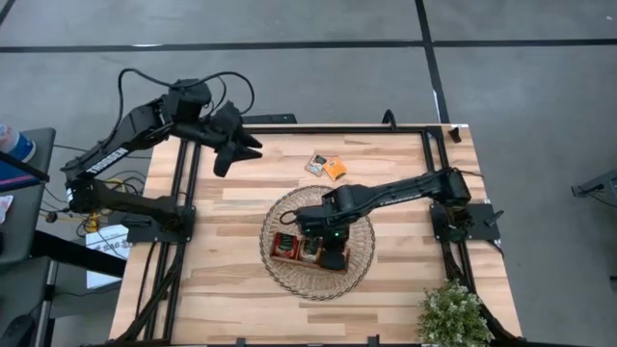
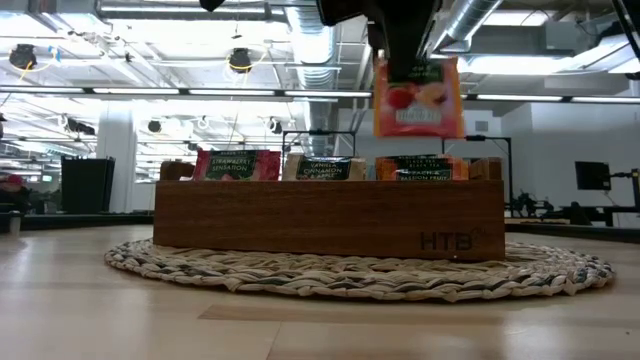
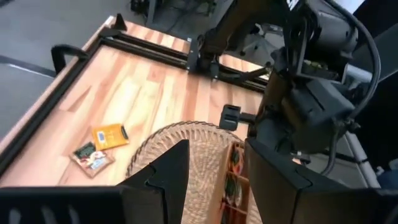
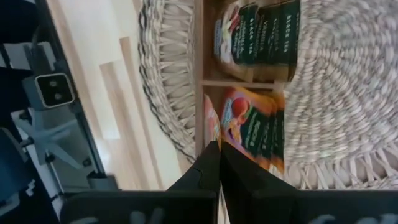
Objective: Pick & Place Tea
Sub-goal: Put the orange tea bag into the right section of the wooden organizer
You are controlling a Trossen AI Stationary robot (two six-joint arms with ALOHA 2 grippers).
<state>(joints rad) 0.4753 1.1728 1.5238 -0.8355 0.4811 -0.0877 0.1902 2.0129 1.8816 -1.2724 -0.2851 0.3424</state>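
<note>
Your right end effector (image 2: 410, 62) is pinched shut on an orange tea sachet (image 2: 417, 97), dangling it just above the wooden tray (image 2: 330, 220), over the compartment at the tray's 3 o'clock end in the low view. That tray sits on the round wicker mat (image 1: 359, 273) near the middle of the bench (image 1: 241, 183), and all three slots already have sachets standing in them: a red one (image 2: 232, 165), a pale one (image 2: 324, 169) and more orange ones (image 2: 420, 168). Two loose sachets, one orange (image 1: 335, 169) and one pale (image 1: 316, 164), lie flat on the bench at about 12 o'clock from the mat, touching each other. Your left end effector (image 1: 238, 151) hangs at roughly 10 o'clock, well apart from everything, fingers partly spread with nothing between them.
</note>
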